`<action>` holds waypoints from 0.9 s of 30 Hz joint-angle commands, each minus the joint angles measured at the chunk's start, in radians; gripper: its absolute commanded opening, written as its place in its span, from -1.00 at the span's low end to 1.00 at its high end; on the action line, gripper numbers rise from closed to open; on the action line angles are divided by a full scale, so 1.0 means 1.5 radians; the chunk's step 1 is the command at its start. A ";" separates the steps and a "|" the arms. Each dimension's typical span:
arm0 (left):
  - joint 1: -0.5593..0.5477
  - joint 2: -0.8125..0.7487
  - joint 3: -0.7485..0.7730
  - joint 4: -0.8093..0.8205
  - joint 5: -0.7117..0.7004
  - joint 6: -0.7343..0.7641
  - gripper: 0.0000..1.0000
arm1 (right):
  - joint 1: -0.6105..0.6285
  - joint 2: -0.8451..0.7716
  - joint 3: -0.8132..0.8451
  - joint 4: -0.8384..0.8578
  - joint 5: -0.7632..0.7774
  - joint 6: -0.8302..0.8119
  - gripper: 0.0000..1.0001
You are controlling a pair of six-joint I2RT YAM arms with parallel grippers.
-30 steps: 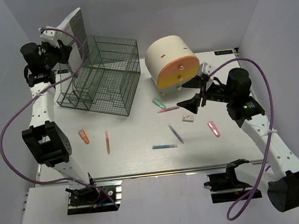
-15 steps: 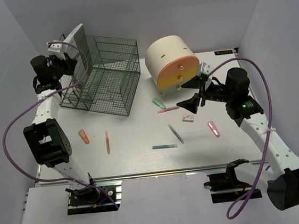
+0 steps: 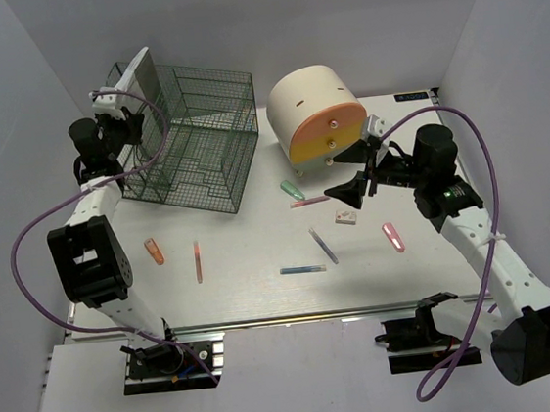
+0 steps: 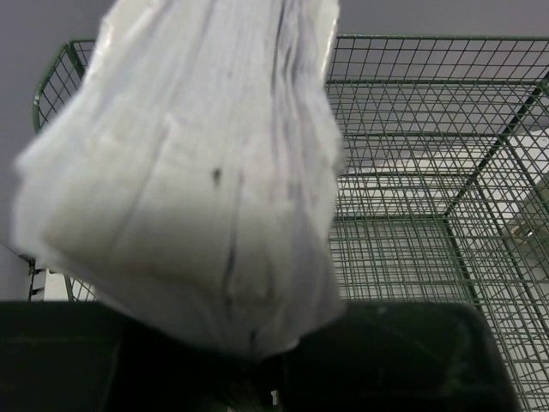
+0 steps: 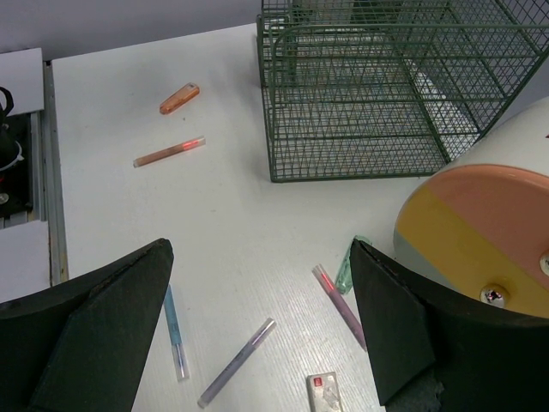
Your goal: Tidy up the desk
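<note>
Your left gripper is clenched on a sheaf of papers, held upright at the far-left corner of the dark green wire rack. Your right gripper hangs with its jaws spread wide and empty, just in front of the cream drawer unit. Beneath both arms the white desk spreads out, strewn with a purple pen, a blue pen and a small white block.
</note>
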 commanded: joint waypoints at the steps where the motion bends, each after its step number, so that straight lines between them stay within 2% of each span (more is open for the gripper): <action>1: -0.005 -0.056 -0.009 0.097 -0.010 -0.005 -0.85 | 0.000 0.004 -0.008 0.029 -0.012 -0.014 0.78; 11: -0.005 -0.063 -0.046 0.183 -0.051 -0.014 -0.82 | 0.001 0.010 -0.010 0.030 -0.014 -0.016 0.78; 27: -0.005 -0.066 -0.060 0.208 -0.066 -0.041 -0.77 | 0.002 0.012 -0.011 0.030 -0.022 -0.016 0.78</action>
